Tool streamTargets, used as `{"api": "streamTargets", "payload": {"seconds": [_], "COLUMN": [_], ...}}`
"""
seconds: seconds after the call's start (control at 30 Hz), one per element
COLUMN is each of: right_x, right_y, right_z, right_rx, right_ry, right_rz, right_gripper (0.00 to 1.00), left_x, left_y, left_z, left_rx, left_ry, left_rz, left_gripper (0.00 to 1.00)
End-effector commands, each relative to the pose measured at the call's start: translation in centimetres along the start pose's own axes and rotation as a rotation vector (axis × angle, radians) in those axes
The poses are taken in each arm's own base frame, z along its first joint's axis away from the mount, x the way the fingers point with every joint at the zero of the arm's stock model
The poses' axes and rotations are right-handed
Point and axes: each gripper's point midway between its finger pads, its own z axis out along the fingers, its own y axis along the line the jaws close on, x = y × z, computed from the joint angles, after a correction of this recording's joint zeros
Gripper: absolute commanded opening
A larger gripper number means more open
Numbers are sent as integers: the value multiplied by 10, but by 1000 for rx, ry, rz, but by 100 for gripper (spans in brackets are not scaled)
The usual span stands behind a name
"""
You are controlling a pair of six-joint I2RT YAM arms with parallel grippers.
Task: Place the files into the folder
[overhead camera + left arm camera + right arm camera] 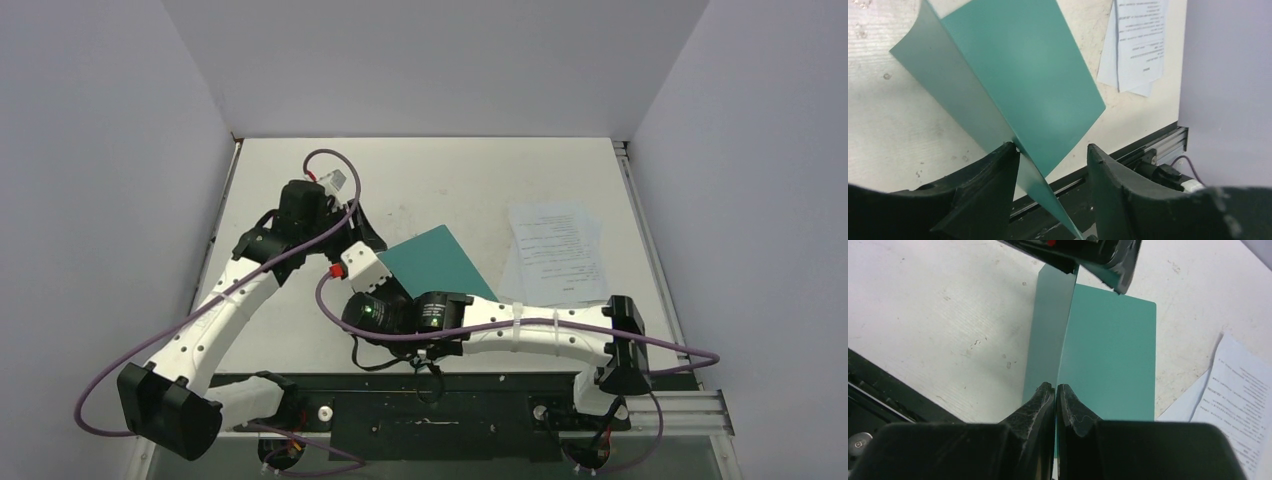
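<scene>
Folder (440,262) sat near the middle of the counter (450,180), turned at an angle to the counter's edges and partly open, its two teal leaves standing at an angle to one another along a sharp crease. Right gripper (1056,390) was closed on the folder: in the right wrist view both fingers (1044,402) were pressed together on the thin edge of the raised leaf, seen edge-on, while the other leaf lay flat on the counter to its right. Left gripper (1053,155) was spread open at the opposite end of the folder. The left wrist view showed the leaf's edge passing between the two fingers, close against one finger (1000,172) and well clear of the other, so nothing was clamped there. The left gripper's black tip also showed at the top of the right wrist view, just above the far end of the folder. Papers (556,250), a small, slightly fanned stack of white sheets with the top one printed in small black text, lay flat on the counter just beside the folder, towards the right edge. Could not tell whether the nearest sheet touched the folder's corner.
</scene>
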Motion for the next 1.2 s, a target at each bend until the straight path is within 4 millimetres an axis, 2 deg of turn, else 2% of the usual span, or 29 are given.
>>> {"api": "streamTargets", "payload": {"seconds": [0.0, 0.13, 0.3, 0.33, 0.5, 0.7, 0.77, 0.97, 1.1, 1.13, 1.17], "right_x": [-25, -28, -32, -33, -42, -52, -53, -46, -30, -25, -20], "right_y": [-3, 2, 8, 8, 4, -7, -13, -40, -58, -63, -68], "right_z": [-7, -6, -3, -3, -13, -37, -46, -69, -71, -69, -66], "right_rx": [80, 97, 100, 101, 85, 5, -22, -50, -20, -12, -4], "right_ry": [-74, -83, -91, -94, -118, -170, -189, -231, -234, -230, -223], "right_rz": [-28, -45, -56, -56, -44, 25, 53, 149, 204, 216, 232], "right_gripper": [5, 5, 5, 9, 36, 70, 78, 92, 100, 100, 95], "left_x": [13, 18, 14, 13, 1, -17, -21, -35, -42, -43, -44], "left_y": [11, 21, 28, 29, 29, 25, 25, 30, 39, 43, 47], "left_z": [-10, -13, -15, -14, -10, 4, 11, 28, 34, 36, 36], "left_rx": [-29, -65, -99, -106, -109, -86, -75, -64, -85, -98, -113], "left_ry": [19, 21, 4, -1, -37, -74, -82, -103, -108, -106, -105], "left_rz": [58, 73, 85, 84, 74, 64, 66, 77, 79, 80, 80], "left_gripper": [45, 28, 2, 0, 0, 0, 0, 0, 0, 0, 0]}}
